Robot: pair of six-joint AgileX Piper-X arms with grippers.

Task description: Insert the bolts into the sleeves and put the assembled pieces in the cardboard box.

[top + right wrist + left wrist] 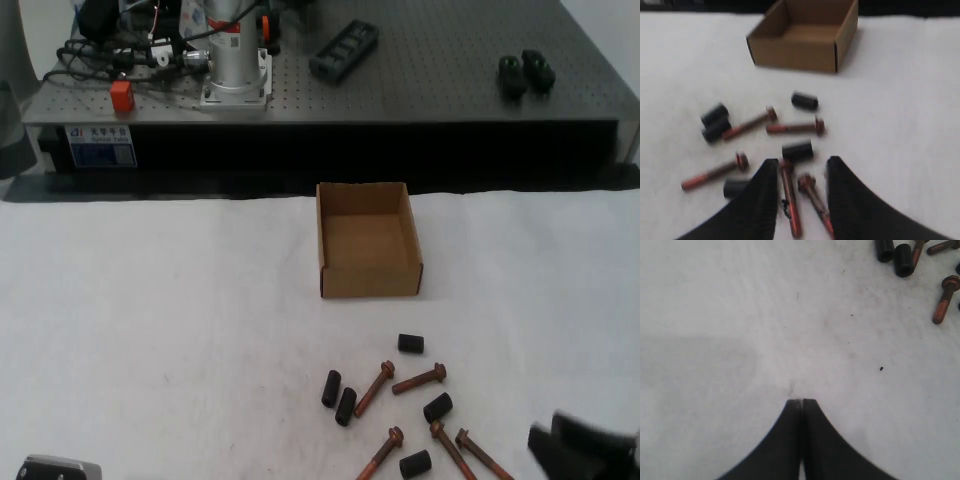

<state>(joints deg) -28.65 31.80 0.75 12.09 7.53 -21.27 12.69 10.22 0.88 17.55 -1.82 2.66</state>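
Observation:
An open-topped cardboard box [368,268] stands in the middle of the white cloth, with nothing visible inside it [792,52]. Nearer me lie several copper bolts [374,388] and several black sleeves [346,406], all loose and separate. My right gripper [801,167] is open well above the cloth at the near right of the pile. Two bolts [790,200] lie side by side on the cloth beyond its fingers, and a sleeve [797,150] rests just past the bolts. In the high view it is at the near right [548,442]. My left gripper [802,402] is shut on nothing over bare cloth, left of the pile.
A dark perforated bench [420,80] runs along the back. On it are a silver arm base [236,70], cables, an orange block [121,95] and small black parts [525,72]. A grey arm part [55,468] shows at the near left corner.

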